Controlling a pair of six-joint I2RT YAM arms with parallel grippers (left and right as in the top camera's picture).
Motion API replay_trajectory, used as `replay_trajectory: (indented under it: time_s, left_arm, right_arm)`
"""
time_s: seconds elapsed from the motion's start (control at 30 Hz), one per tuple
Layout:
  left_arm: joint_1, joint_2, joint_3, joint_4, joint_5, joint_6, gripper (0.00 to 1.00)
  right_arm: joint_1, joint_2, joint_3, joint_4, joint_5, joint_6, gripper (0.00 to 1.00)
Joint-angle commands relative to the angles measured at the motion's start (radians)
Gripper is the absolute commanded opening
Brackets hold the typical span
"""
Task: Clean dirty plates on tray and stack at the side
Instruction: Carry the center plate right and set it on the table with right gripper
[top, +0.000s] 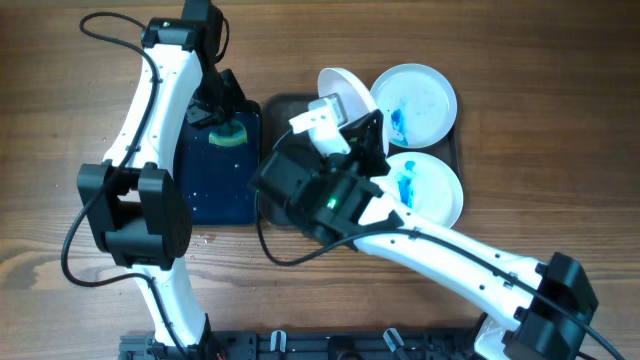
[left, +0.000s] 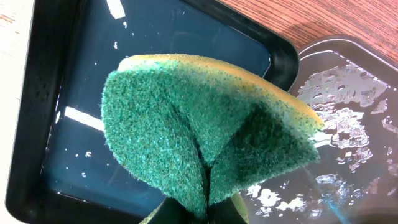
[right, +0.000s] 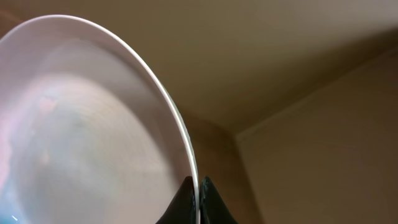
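Observation:
My right gripper (right: 197, 186) is shut on the rim of a white plate (right: 81, 130) and holds it tilted up on edge above the left part of the dark grey tray (top: 285, 102); the overhead view shows this plate (top: 345, 92) lifted. Two more white plates with blue smears lie in the tray, one at the back right (top: 415, 102) and one at the front right (top: 430, 188). My left gripper (left: 208, 208) is shut on a folded green sponge (left: 205, 124) and holds it over the black tub of water (left: 149, 56), next to the tray's wet corner (left: 354, 124).
The black tub (top: 215, 185) stands left of the tray, touching it. The right arm reaches over the middle of the wooden table (top: 60, 100). A black rail (top: 300, 345) runs along the front edge.

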Motion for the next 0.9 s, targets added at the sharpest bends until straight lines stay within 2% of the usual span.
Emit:
replay_trajectory:
  time_s: [0.0,0.07,0.17,0.27,0.33,0.43,0.57,0.7,0.77,0.87]
  left_arm:
    - [-0.003,-0.004,0.018,-0.001,-0.002,-0.005,0.04]
    - [-0.003,-0.004,0.018,-0.001,-0.002,-0.005,0.04]
    - [-0.005,-0.004,0.018,-0.001,-0.002,-0.005,0.04]
    - [-0.005,-0.004,0.018,-0.002,-0.002,-0.005,0.04]
    - [-0.01,-0.004,0.018,-0.004,-0.002,-0.005,0.04]
    - [-0.015,-0.004,0.018,-0.004,-0.002,-0.005,0.04]
    - [-0.032,-0.004,0.018,0.001,-0.002,-0.005,0.04]
    - [-0.051,-0.004,0.018,0.008,-0.002,-0.005,0.04]
    - [-0.061,-0.004,0.018,0.009,-0.002,-0.005,0.04]
    - [-0.074,-0.004,0.018,0.015,-0.002,-0.005,0.04]
  right_arm:
    - [0.013,-0.027,0.008,0.014,0.112,-0.026,0.04]
    - [0.01,-0.027,0.008,0.025,0.067,-0.021,0.04]
    - [-0.025,-0.027,0.008,0.027,-0.251,-0.022,0.04]
    - [-0.13,-0.027,0.008,0.034,-0.64,0.024,0.04]
    - [-0.225,-0.027,0.008,0.057,-0.925,0.014,0.04]
    - [-0.378,-0.027,0.008,0.066,-1.222,-0.005,0.04]
    - [-0.658,-0.027,0.008,0.069,-1.65,-0.062,0.04]
    - [-0.916,-0.029,0.008,0.047,-1.798,-0.08,0.04]
    - [-1.037,-0.029,0.008,0.022,-1.792,-0.089,0.04]
    - [-1.202,-0.029,0.006,-0.027,-1.684,-0.09,0.04]
